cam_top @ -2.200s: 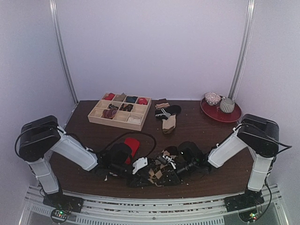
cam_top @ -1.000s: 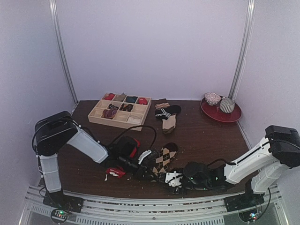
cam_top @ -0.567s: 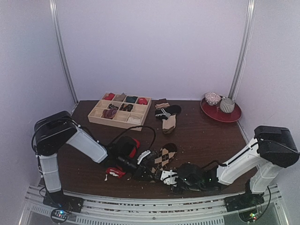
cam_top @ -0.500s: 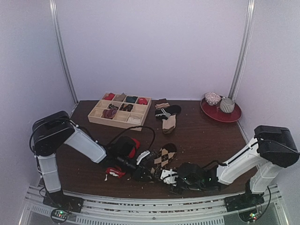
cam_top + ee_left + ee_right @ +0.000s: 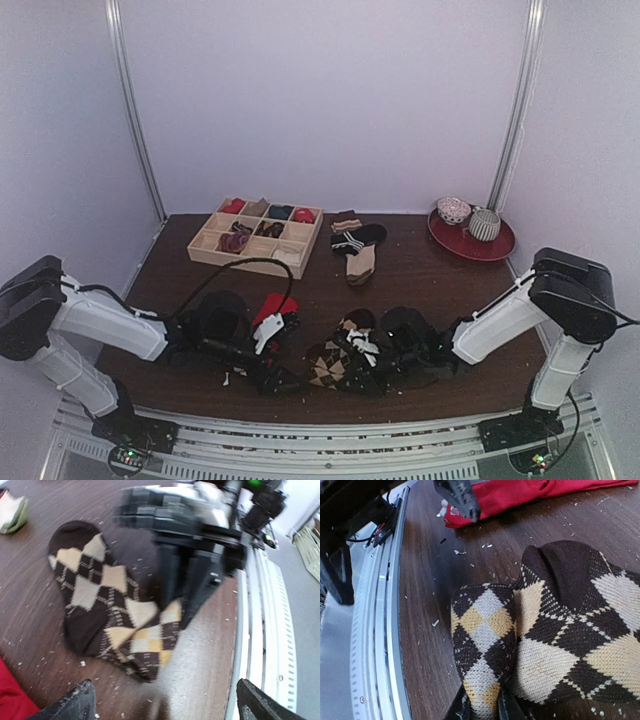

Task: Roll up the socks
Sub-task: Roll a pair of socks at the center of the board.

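Argyle sock [image 5: 560, 640] pinched at its fold by my right gripper [image 5: 481, 706] — my left gripper [image 5: 165, 707] stands wide, empty.
Coarse knit, brown with tan diamonds, doubled over on the wood table [image 5: 435, 605] near its front edge — plain red sock [image 5: 530, 495] nearby.

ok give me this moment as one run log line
left jaws: open, empty | right jaws: shut on argyle sock, edge folded over | red sock: on table, not held
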`<action>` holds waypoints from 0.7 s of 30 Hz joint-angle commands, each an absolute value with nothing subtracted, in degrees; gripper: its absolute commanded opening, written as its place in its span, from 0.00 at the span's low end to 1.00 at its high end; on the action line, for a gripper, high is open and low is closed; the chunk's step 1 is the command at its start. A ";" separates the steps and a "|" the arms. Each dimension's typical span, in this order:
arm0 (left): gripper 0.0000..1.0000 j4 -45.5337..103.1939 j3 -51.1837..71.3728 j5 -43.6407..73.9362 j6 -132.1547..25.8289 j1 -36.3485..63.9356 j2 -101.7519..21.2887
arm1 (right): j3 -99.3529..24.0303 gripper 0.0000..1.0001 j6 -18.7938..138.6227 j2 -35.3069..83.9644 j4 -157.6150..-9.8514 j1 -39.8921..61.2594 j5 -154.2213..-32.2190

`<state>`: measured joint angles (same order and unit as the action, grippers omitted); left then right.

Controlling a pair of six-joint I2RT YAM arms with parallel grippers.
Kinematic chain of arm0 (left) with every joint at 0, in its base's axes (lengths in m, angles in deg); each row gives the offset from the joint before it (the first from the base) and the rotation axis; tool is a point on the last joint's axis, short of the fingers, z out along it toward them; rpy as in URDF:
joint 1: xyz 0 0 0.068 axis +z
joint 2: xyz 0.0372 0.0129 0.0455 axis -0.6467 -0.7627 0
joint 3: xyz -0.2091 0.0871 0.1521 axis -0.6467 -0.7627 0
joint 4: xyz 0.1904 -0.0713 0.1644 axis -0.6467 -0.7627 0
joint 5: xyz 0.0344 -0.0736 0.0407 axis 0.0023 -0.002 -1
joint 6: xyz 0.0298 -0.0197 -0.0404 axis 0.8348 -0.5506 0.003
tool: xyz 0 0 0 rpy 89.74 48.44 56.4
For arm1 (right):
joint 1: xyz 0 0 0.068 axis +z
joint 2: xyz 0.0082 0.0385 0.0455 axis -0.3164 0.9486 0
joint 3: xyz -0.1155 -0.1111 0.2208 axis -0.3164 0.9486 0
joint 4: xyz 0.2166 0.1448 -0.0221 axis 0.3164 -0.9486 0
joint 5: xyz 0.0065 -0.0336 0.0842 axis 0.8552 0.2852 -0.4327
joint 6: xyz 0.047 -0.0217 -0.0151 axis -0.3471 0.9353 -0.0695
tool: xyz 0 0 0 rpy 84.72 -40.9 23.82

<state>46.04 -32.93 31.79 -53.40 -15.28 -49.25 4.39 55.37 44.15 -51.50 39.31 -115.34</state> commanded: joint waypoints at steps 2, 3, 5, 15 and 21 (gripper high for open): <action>0.95 57.82 -33.58 31.72 -44.10 -16.66 -51.80 | 4.09 0.14 48.19 52.69 -63.97 36.10 -125.84; 0.92 56.73 -32.09 32.54 -43.09 -16.66 -53.78 | 3.58 0.14 47.78 53.37 -64.50 35.94 -126.39; 0.87 56.81 -30.15 34.72 -42.21 -16.87 -56.81 | 3.04 0.14 47.20 54.51 -65.05 35.63 -127.72; 0.59 58.93 -28.49 38.92 -42.09 -17.53 -65.68 | 2.24 0.14 47.33 56.84 -67.70 34.77 -128.01; 0.44 57.89 -29.14 36.54 -42.88 -17.98 -66.50 | 1.07 0.14 49.06 58.09 -69.96 34.01 -128.07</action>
<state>56.90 -28.75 36.49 -42.97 -17.16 -65.25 -1.75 48.38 52.28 -51.92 33.92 -132.95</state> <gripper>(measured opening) 0.463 0.141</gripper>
